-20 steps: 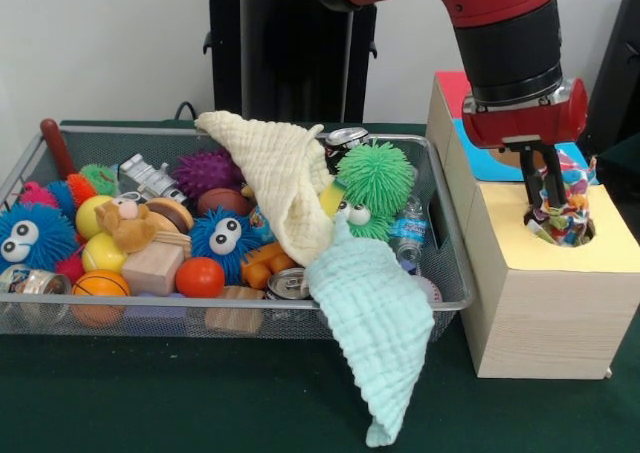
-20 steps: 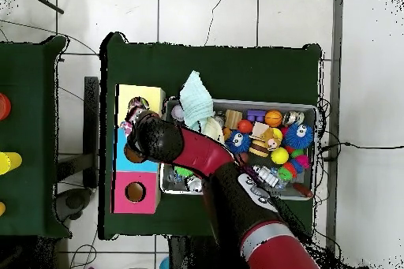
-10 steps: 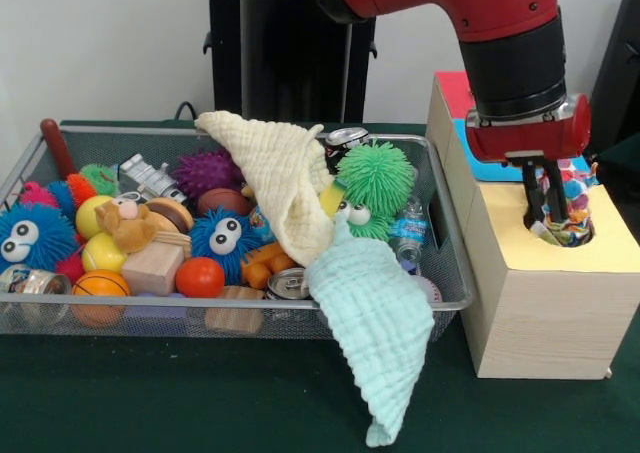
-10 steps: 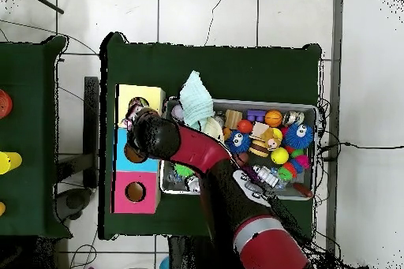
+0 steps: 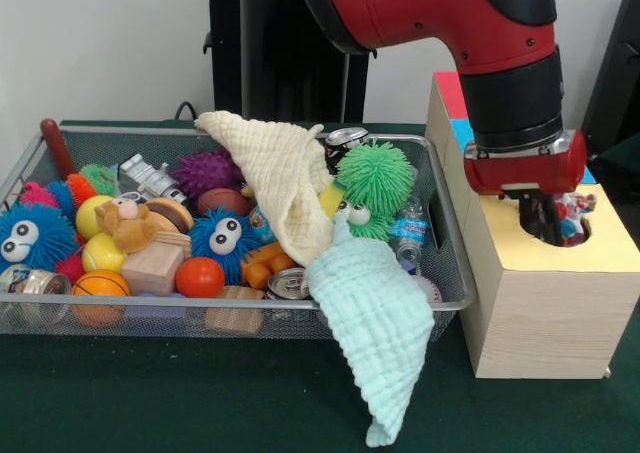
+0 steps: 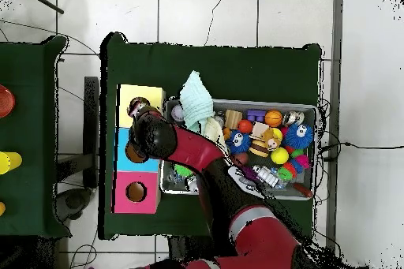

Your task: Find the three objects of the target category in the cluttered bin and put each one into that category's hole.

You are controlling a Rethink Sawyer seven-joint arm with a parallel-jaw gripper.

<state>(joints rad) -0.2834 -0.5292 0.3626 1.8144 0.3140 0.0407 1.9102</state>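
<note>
My gripper [image 5: 546, 231] reaches down into the round hole [image 5: 580, 235] in the yellow section of the wooden box [image 5: 545, 303]. It is shut on a multicoloured patterned cloth [image 5: 573, 211], and only a bunch of that cloth shows at the hole's far rim. A cream cloth [image 5: 285, 178] lies draped over the toys in the wire bin [image 5: 200, 303]. A mint cloth [image 5: 375, 313] hangs over the bin's front rim onto the table. In the overhead view the arm's wrist [image 6: 154, 136] covers the gripper beside the yellow section [image 6: 130, 94].
The bin holds several fuzzy balls, a green one [image 5: 375, 178], blue ones [image 5: 222, 235], cans [image 5: 288, 283], wooden blocks [image 5: 152, 266] and small balls. The box also has a blue section [image 6: 125, 158] and a pink section with its own hole [image 6: 136, 192].
The gripper has sunk lower into the yellow section's hole, taking the patterned cloth down with it. Less of the cloth shows above the rim.
</note>
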